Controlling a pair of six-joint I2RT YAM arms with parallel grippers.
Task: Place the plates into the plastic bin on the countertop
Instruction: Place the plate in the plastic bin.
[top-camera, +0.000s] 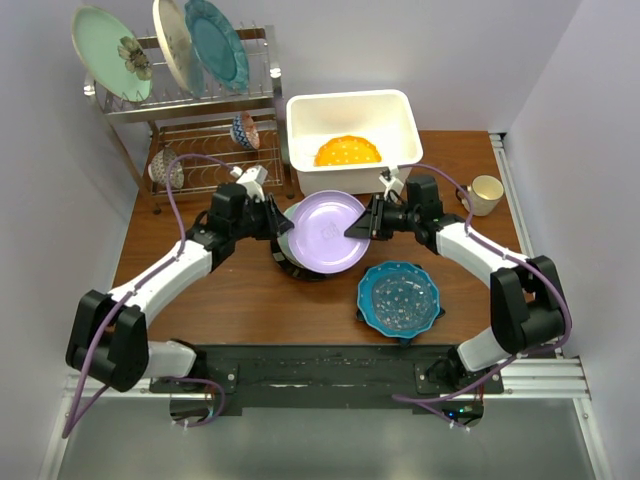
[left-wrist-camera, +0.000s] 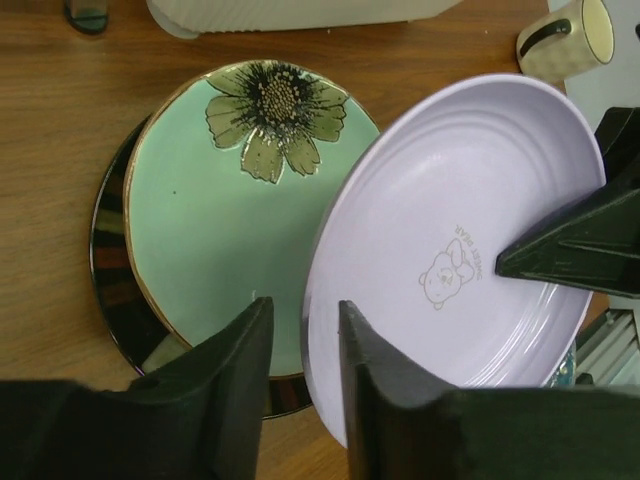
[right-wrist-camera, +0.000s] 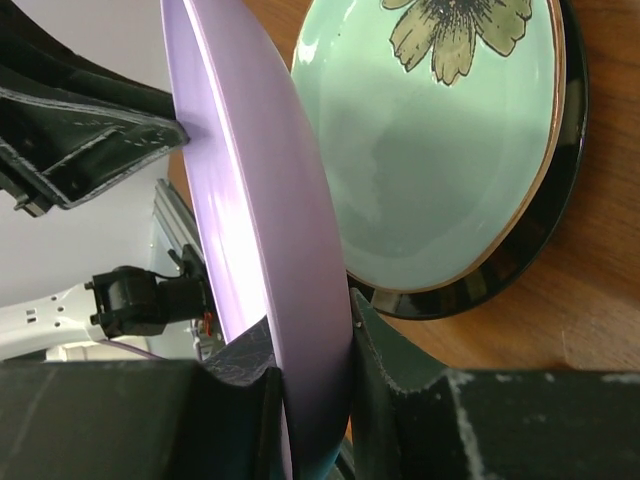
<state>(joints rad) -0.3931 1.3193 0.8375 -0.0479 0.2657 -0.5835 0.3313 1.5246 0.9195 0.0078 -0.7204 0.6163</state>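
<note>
The lilac plate is tilted up above a mint flower plate, which lies on a dark plate on the countertop. My right gripper is shut on the lilac plate's right rim. My left gripper straddles the left rim with its jaws open, a gap showing beside the rim. The white plastic bin stands just behind and holds an orange dotted plate. A blue scalloped plate lies at the front right.
A chrome wire rack at the back left carries a mint plate, a cream plate and a teal plate, with small bowls below. A cream mug stands right of the bin.
</note>
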